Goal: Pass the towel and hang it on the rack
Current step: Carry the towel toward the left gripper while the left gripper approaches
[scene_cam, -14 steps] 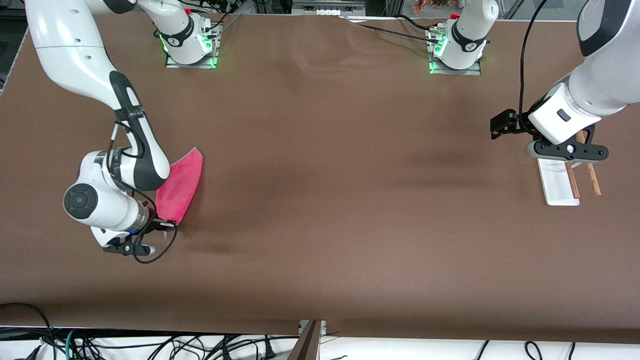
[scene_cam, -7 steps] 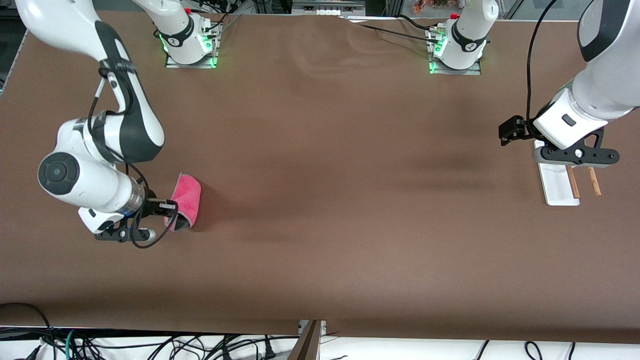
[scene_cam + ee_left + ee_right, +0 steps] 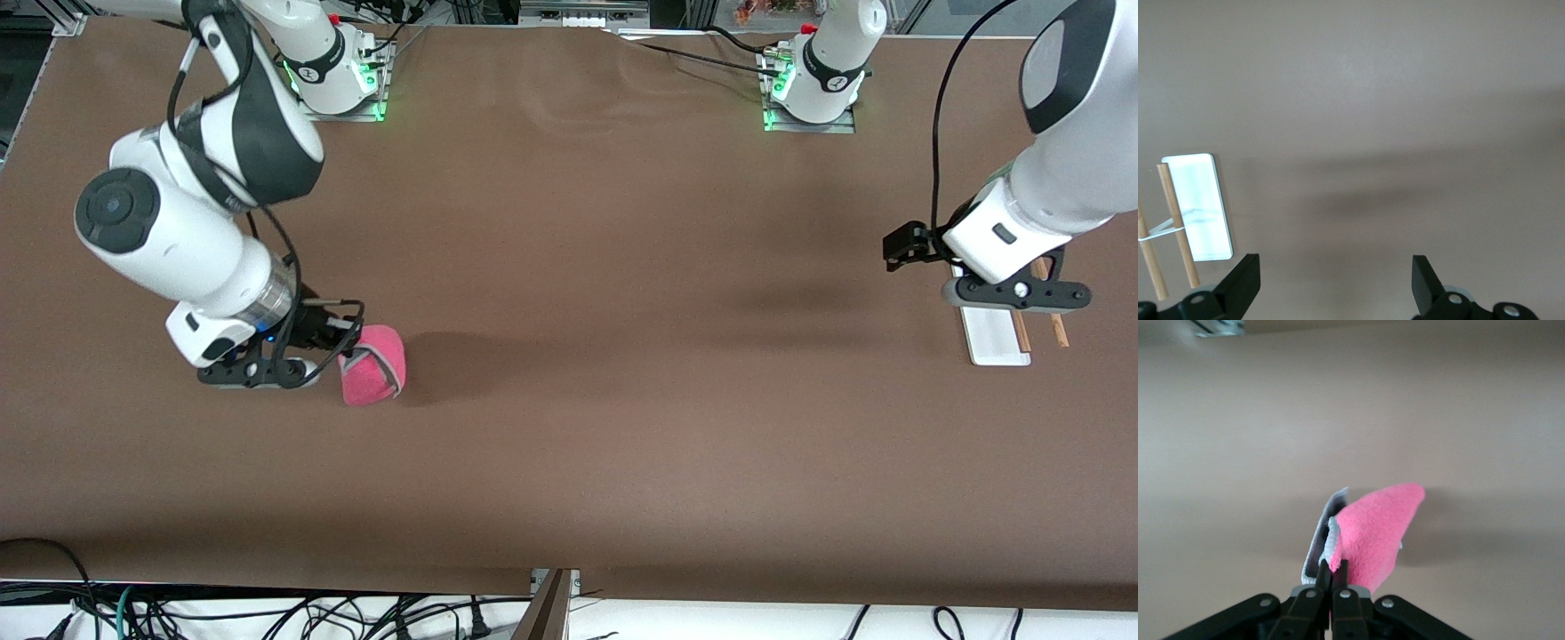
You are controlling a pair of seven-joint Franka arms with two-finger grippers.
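The pink-red towel point(image 3: 373, 378) hangs bunched from my right gripper point(image 3: 342, 356), lifted off the table at the right arm's end. In the right wrist view the towel point(image 3: 1378, 527) shows its grey stitched edge, and the right gripper point(image 3: 1333, 570) is shut on that edge. The rack point(image 3: 991, 338) stands at the left arm's end, a white base with two brown rods. My left gripper point(image 3: 1013, 298) hovers over the rack, partly covering it. In the left wrist view the left gripper point(image 3: 1335, 267) is open and empty, with the rack point(image 3: 1201, 207) off to one side.
Brown cloth covers the whole table point(image 3: 622, 267). The two arm bases point(image 3: 338, 80) stand along the edge farthest from the front camera. Cables hang below the table's nearest edge.
My right gripper has lifted the towel off the table and carried it toward the middle; it now hangs bunched instead of lying flat. The left gripper has shifted slightly over the rack.
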